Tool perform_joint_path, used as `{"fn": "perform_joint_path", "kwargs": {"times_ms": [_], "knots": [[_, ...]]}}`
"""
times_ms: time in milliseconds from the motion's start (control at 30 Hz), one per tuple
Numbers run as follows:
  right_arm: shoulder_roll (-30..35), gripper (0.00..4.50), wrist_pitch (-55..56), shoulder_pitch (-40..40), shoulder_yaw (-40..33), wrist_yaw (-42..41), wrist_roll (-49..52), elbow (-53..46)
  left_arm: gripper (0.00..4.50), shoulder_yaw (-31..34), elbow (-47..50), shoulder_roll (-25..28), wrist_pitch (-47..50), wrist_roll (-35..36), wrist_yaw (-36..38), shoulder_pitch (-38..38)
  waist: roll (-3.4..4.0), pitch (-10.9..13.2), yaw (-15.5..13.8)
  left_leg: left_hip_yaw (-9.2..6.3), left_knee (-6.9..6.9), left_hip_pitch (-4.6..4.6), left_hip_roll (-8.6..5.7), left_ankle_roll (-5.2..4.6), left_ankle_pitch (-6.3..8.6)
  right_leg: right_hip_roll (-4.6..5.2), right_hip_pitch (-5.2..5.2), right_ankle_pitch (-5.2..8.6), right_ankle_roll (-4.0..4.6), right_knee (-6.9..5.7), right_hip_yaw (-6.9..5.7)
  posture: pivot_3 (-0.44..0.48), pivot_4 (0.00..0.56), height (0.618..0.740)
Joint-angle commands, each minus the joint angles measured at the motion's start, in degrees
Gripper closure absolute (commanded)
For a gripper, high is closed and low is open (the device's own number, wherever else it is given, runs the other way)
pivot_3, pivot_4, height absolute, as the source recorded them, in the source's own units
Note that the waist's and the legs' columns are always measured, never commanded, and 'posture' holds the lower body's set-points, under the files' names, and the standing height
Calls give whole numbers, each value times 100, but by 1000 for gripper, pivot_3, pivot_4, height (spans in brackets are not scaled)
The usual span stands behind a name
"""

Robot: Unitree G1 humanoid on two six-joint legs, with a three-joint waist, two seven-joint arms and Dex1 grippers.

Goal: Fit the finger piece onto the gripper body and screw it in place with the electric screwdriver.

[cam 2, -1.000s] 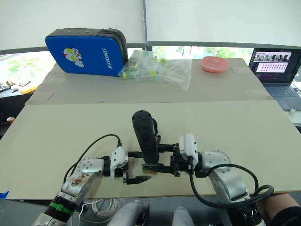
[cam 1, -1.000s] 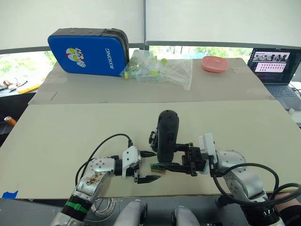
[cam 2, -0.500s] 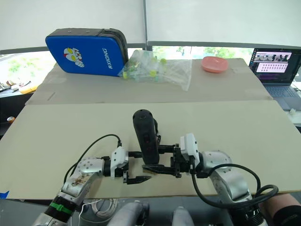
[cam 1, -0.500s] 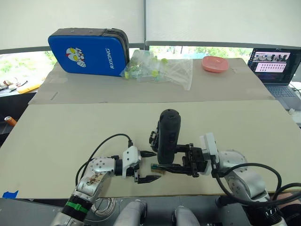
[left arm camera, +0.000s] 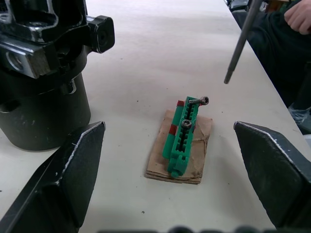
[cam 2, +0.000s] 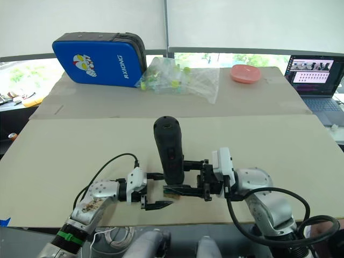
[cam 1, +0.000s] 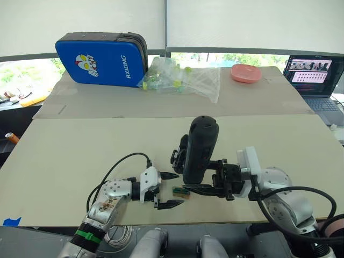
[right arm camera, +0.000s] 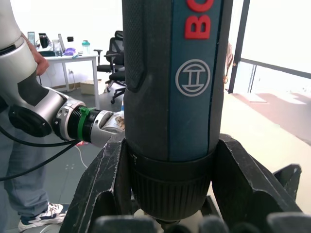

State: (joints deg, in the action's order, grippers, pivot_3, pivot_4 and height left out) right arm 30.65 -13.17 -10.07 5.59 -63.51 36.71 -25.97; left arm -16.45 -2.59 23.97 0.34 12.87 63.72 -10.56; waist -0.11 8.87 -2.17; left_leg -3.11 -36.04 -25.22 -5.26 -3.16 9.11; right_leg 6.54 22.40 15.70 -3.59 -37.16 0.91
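We see the electric screwdriver (cam 1: 198, 149) standing nearly upright over the near middle of the table (cam 1: 80, 145), leaning a little, its bit (left arm camera: 239, 43) hanging above the tabletop. The right gripper (cam 1: 200, 180) pinches it low on the barrel, a finger on either side. Just behind it stands the gripper body (left arm camera: 46, 73), partly hidden from the head camera. A small green block (left arm camera: 182, 133) holding screws lies on a brown scrap just beside the bit, between the two grippers. The left gripper (cam 1: 168, 190) rests at table level with its fingers spread wide and nothing held between them. The finger piece we cannot make out with any certainty. Farther back lie a blue case (cam 1: 102, 59), a clear bag (cam 1: 183, 78) and a pink dish (cam 1: 245, 72).
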Motion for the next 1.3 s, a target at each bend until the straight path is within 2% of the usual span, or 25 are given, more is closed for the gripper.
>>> {"fn": "perform_joint_path", "kwargs": {"times_ms": [33, 1300], "knots": [[-70, 2592, 203, -74, -116, 10, 48, -160, 0, -155, -196, -11, 99, -95, 10, 97, 0, 0, 0, 0, 0, 0, 0, 0, 0, 0, 0, 0, 0, 0, 0, 0, 150, 740], [-263, 2592, 325, -43, -6, -123, -331, 69, 0, -147, -196, 13, 85, -98, 27, 109, 0, 0, 0, 0, 0, 0, 0, 0, 0, -2, 0, 0, 0, 0, -1, 0, 150, 740]]}}
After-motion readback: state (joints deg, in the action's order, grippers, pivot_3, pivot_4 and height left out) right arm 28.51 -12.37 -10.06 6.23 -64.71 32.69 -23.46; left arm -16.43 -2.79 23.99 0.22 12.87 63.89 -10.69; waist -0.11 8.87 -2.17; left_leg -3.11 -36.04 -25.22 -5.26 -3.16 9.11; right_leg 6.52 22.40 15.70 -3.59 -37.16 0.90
